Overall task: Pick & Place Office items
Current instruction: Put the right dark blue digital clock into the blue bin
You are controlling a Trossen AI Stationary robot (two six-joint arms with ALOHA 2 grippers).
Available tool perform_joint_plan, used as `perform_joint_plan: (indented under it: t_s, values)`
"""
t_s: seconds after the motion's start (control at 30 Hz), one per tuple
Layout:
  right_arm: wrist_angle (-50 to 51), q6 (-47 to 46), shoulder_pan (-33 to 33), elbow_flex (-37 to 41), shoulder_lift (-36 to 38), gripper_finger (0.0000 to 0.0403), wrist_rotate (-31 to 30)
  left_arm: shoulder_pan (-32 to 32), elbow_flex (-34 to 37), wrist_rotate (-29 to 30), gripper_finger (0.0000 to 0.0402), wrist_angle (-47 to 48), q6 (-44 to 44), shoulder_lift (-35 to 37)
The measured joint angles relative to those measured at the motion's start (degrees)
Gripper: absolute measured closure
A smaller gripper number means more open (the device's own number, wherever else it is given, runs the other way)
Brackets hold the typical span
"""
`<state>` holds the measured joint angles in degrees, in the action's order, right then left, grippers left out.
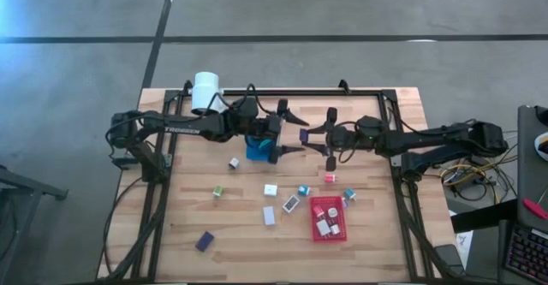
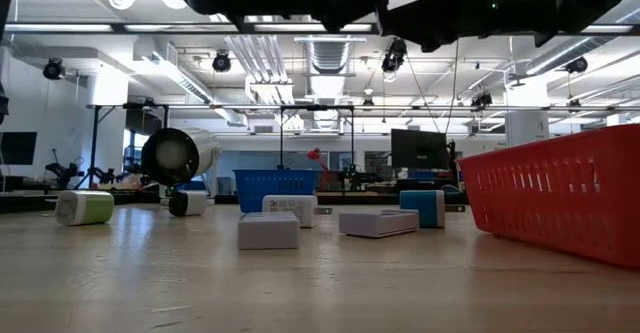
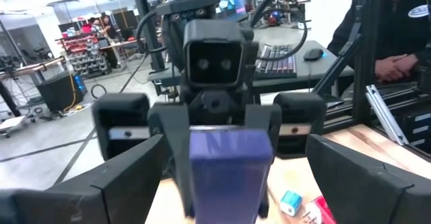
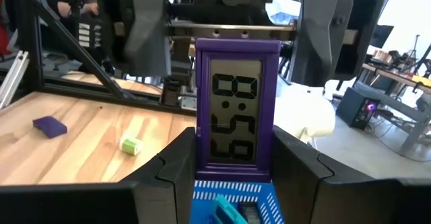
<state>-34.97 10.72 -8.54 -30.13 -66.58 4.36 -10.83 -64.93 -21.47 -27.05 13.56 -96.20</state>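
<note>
Two grippers meet mid-air to the right of the blue tray (image 1: 255,151), a handoff by the look of it. The right gripper (image 1: 318,136) has its fingers (image 4: 176,173) clamped on the lower sides of a purple desk clock (image 4: 236,114), which stands upright with its display facing the right wrist camera. The left gripper (image 1: 287,130) faces it with its fingers (image 3: 124,177) spread as wide as they go, one on each side of the clock, not touching it. So the clock hangs between the two arms, held by the right alone, past the tray's right edge.

Handling, my guess: light, rigid plastic shell, smooth and a bit slippery. The display face probably shouldn't be pinched. Best grip is on the narrow side edges, as the right one has it now, low near the base.

The rest lies further out. The red tray (image 1: 339,233) sits toward the right front and already has a few small white and pink pieces in it. Loose on the wood table (image 1: 231,251): a white block (image 1: 271,189), a flat white piece (image 1: 268,216), a green-ended block (image 1: 217,192), a teal block (image 1: 303,190), a dark purple block (image 1: 204,240) well apart at front left. A white roll (image 1: 206,92) sits at the back edge by the left arm.

A person in a dark top stands beyond the table on the right arm's side.
</note>
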Motion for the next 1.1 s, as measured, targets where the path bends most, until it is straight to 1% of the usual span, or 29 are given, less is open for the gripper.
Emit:
perform_joint_plan:
  t_s: [0.17,0.53,0.6,0.7,0.9,1.1]
  values:
    - [-0.32,0.02,0.00,-1.14,-1.98,0.0263,0.00,0.09,0.02,-0.02,0.0042,0.05,0.11,0.00]
    - [-0.64,0.00,0.02,-1.16,-1.17,0.0263,0.00,0.09,0.35,-0.11,0.0085,0.07,0.57,-0.02]
    - [-0.92,0.00,0.02,-1.16,-1.43,0.0263,0.01,0.11,0.35,-0.11,0.0100,-0.03,0.59,-0.02]
    - [-1.35,-0.05,0.02,-1.14,-1.64,0.0263,0.00,0.13,0.35,-0.11,0.0137,-0.34,0.57,-0.02]
    - [-1.28,-0.18,0.07,-1.14,-1.66,0.0258,0.22,0.09,0.35,0.16,0.0248,-0.41,0.57,-0.02]
    - [-1.41,-0.15,0.04,-1.11,-1.66,0.0258,0.17,0.09,0.39,0.22,0.0247,-0.48,0.81,-0.02]
